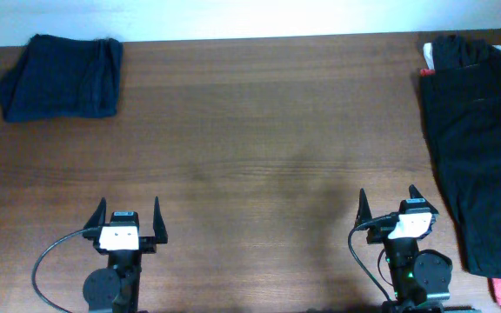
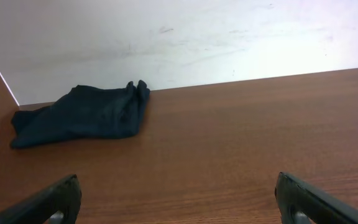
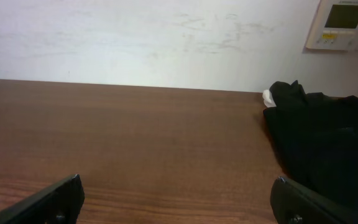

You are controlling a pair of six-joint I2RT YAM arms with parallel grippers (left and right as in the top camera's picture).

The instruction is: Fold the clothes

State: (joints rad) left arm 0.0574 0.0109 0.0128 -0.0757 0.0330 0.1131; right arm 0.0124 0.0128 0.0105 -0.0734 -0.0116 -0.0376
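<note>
Watching overhead, I'm seeing both arms sitting at the bottom of the frame. Left tool [image 1: 130, 205] is resting bottom left w/ fingers spread wide, nothing between them. Right tool [image 1: 388, 193] is resting bottom right, spread the same way. A dark blue garment [image 1: 63, 76] is lying folded-ish in the upper left corner of the table [image 1: 268, 122], well apart from both tools. A black clothes pile [image 1: 481, 130] is stretching down the right edge, near the right tool.
</note>
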